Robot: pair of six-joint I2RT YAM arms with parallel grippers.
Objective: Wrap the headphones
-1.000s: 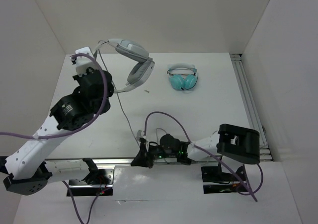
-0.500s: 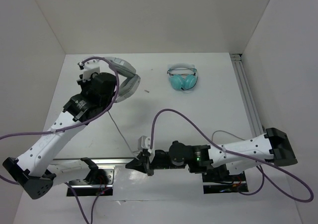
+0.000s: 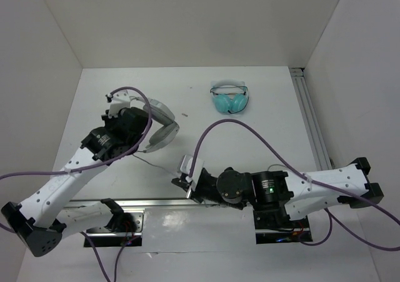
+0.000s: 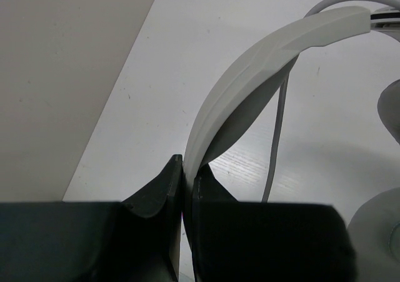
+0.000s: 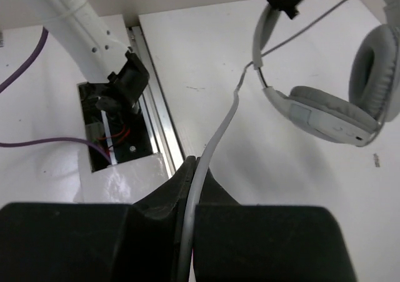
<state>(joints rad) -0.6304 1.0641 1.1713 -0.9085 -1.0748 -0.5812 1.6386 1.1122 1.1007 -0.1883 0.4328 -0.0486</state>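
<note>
Clamping headphones (image 3: 160, 124) (headband (image 4: 262, 63)): left gripper (image 4: 185, 169)

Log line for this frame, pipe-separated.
left end effector: shut on headphones, at headband | right end effector: shut on cable | wrap: not yet done

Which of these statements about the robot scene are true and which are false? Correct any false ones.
1. The left gripper clamps the headband of the grey headphones. True.
2. The right gripper is open and empty. False: it is shut on the cable.
3. The teal headphones lie on the table, apart from both grippers. True.
4. In the top view, the teal headphones sit left of the grey headphones. False: they sit to the right.
</note>
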